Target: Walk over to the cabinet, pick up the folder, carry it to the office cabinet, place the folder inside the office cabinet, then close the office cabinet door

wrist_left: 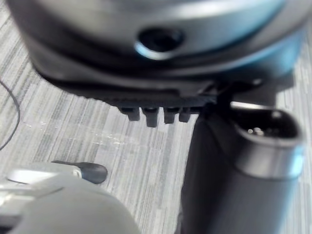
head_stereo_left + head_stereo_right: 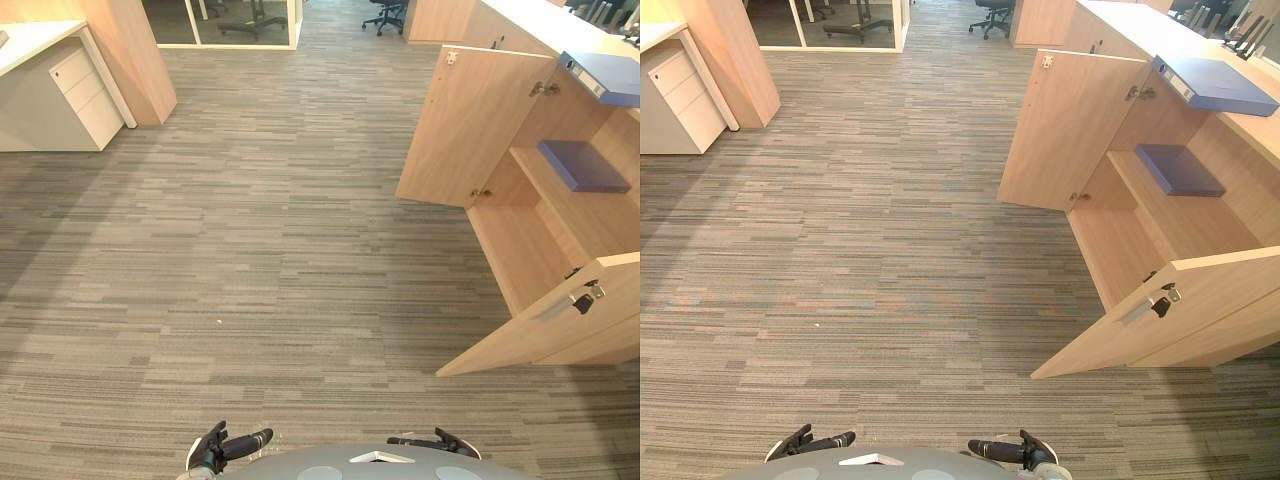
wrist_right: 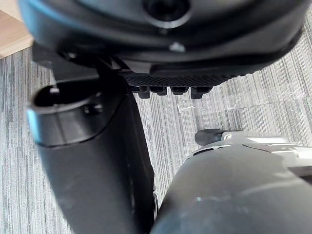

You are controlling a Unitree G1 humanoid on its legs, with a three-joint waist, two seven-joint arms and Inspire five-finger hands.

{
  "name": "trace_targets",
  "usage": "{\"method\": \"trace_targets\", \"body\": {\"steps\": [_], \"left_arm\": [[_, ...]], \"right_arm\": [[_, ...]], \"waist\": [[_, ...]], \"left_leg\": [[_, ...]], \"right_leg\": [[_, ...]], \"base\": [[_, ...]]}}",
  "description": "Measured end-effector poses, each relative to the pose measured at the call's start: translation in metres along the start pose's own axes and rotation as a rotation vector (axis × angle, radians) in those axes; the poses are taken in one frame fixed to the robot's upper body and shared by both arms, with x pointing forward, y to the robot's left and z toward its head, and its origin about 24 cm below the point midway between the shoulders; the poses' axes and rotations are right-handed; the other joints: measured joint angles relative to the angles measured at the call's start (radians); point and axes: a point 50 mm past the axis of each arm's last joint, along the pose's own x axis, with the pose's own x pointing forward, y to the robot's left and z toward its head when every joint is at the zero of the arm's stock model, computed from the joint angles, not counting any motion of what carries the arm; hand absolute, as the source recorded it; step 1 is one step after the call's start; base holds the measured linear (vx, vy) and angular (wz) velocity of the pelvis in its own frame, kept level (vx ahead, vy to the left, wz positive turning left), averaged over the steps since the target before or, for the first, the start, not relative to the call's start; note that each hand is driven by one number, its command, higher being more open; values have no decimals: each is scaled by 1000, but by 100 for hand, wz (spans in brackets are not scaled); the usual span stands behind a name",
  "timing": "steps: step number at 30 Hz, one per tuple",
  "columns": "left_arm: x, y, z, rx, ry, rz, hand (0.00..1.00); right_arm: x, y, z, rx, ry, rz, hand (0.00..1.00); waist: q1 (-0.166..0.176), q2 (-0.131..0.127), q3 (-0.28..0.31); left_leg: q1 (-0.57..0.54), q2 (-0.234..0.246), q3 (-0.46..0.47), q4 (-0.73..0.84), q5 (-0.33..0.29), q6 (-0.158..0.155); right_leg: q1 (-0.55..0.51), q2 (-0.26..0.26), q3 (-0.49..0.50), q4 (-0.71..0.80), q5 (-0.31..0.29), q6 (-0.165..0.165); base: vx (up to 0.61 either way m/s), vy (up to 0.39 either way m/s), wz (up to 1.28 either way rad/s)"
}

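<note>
Striped grey carpet covers an open office floor. In the left eye view the left hand and the right hand sit low at the near edge, fingers loosely straight and holding nothing. Well ahead of the right hand and out to its right stands the wooden office cabinet, with both doors swung open: the far door stands out over the carpet, and the near door is the part closest to that hand. The blue folder lies flat on top of the cabinet, far beyond either hand's reach, and a flat blue item rests on the shelf inside. Far ahead of the left hand and to its left is a white drawer unit. An office chair stands well beyond both hands. The right eye view gives the same layout and shows a metal handle on the near door, ahead and to the right of the right hand. In the left wrist view a row of fingertips shows beside the thumb, with nothing between them and carpet beyond. The right wrist view matches: short fingertips and the thumb are relaxed and empty over carpet.
</note>
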Motion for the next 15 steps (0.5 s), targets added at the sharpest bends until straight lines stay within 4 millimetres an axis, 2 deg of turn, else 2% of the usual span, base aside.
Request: {"method": "trace_targets", "body": {"steps": [15], "left_arm": [[0, -1, 5, 7, -23, 5, 100]], "right_arm": [[1, 1, 4, 26, -10, 1, 100]], "waist": [[0, -3, 17]], "left_leg": [[25, 0, 1, -53, 36, 0]], "right_leg": [[-4, 0, -5, -1, 1, -2]], "base": [[-51, -18, 0]]}}
